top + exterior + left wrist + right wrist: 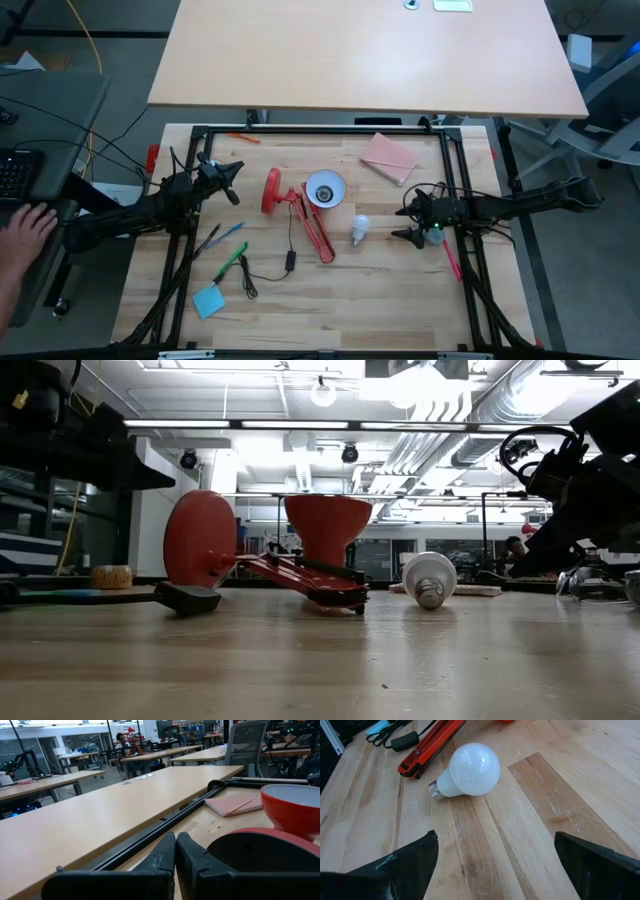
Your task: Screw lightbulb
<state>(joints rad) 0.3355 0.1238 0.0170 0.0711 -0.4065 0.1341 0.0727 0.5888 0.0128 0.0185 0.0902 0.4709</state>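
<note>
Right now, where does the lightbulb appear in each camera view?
High view: the lightbulb lies right of centre, between the red lamp and the right gripper.
Low view: right of centre, beside the lamp's folded arm.
Left wrist view: not in it.
Right wrist view: upper middle.
Shared landmark: the red lamp.

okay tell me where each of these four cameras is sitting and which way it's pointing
High view: overhead, straight down; both arms, left gripper, right gripper, red lamp, lightbulb.
Low view: tabletop height, looking level across; lamp, lightbulb, an arm at the right edge.
Left wrist view: on the left arm, past its shut fingers toward the lamp.
Right wrist view: on the right arm, down past its open fingers at the lightbulb.
Shared: lightbulb in high, low, right wrist.
</note>
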